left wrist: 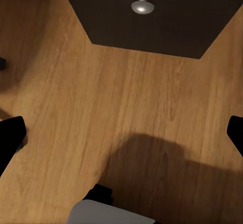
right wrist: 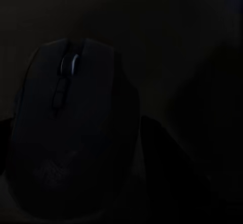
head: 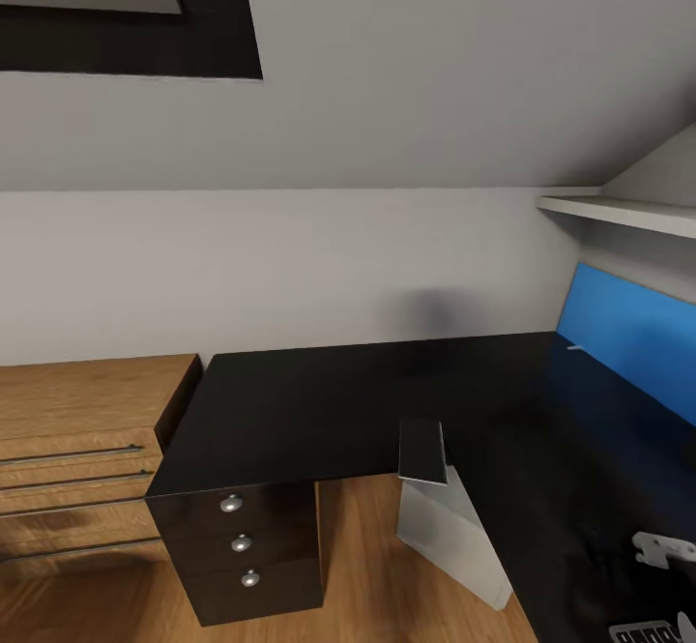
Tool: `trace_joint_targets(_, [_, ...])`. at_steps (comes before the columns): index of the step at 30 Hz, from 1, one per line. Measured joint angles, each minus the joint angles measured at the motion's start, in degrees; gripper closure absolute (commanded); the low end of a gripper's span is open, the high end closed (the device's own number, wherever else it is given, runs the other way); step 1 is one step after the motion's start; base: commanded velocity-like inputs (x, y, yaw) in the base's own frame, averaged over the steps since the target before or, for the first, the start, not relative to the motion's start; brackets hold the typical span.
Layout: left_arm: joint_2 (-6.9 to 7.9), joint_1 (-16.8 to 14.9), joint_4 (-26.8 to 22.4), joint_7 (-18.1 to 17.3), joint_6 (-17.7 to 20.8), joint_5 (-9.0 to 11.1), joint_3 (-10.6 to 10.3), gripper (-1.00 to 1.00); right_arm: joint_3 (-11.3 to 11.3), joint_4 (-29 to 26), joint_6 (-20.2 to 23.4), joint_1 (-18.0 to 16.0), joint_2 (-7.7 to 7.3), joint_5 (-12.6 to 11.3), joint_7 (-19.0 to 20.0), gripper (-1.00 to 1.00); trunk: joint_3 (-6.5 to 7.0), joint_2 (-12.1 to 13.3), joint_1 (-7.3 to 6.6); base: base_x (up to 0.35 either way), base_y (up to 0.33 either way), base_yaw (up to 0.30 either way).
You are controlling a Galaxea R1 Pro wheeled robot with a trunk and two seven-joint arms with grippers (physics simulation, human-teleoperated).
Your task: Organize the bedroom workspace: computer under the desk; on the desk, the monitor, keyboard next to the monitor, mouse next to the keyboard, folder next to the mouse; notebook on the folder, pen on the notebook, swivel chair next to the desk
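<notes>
The mouse (right wrist: 76,128), faintly marked, sits between the right jaws.

the black l-shaped desk (head: 319,411) stands on a wooden floor (head: 362,566), its left and middle top bare; the dark mouse (right wrist: 76,133) rests on a black surface

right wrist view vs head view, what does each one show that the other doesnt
The right wrist view gives a very dark close-up of the mouse, scroll wheel visible, between the right gripper fingers; whether it is gripped cannot be told.

The head view gives the black desk with its dark drawer block, the white computer case, the wooden drawer unit, the blue wall panel and a shelf.

Shared: likely the dark desk surface, which seems to be the wrist view's black background.
</notes>
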Motion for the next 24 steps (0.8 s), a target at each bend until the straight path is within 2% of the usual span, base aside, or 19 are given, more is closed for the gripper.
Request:
trace_joint_targets(2, [0.0,0.0,0.0,0.0,0.0,0.0,0.0,-1.0,0.0,0.0,0.0,0.0,0.03,0.7,-0.3,1.0,0.0,0.0,0.0,0.0,0.0,0.0])
trace_joint_targets(4, [-0.13,0.0,0.2,0.0,0.0,0.0,0.0,-1.0,0.0,0.0,0.0,0.0,0.16,1.7,-2.4,1.0,0.0,0.0,0.0,0.0,0.0,0.0])
trace_joint_targets(5, [-0.31,0.0,0.3,0.0,-0.1,0.0,0.0,-1.0,0.0,0.0,0.1,0.0,0.36,2.6,-7.3,1.0,0.0,0.0,0.0,0.0,0.0,0.0])
trace_joint_targets(7, [-0.28,0.0,0.3,0.0,-0.7,0.0,0.0,-1.0,0.0,0.0,0.1,0.0,0.4,3.7,-8.5,1.0,0.0,0.0,0.0,0.0,0.0,0.0])
trace_joint_targets(8, [-0.34,0.0,1.2,-0.3,-2.4,-0.1,0.0,-1.0,0.0,0.0,0.1,0.0,0.42,6.1,-8.9,1.0,0.0,0.0,0.0,0.0,0.0,0.0])
trace_joint_targets(10, [-0.52,0.0,1.7,-1.7,-3.2,-0.2,0.1,-1.0,0.0,0.4,0.2,0.0,0.48,7.0,-9.5,1.0,0.0,0.0,0.0,-0.06,-0.002,0.0])
trace_joint_targets(14, [-0.53,0.0,1.8,-2.5,-3.6,-0.2,0.1,-1.0,0.2,1.7,0.2,0.0,0.52,7.3,-10.9,1.0,0.0,0.0,0.01,-0.129,-0.015,0.0])
trace_joint_targets(24, [-0.53,0.0,1.9,-2.5,-3.7,-0.3,0.1,-1.0,0.4,3.8,0.1,-0.1,0.56,7.8,-11.1,1.0,0.01,0.0,0.0,-0.007,-0.001,0.0])
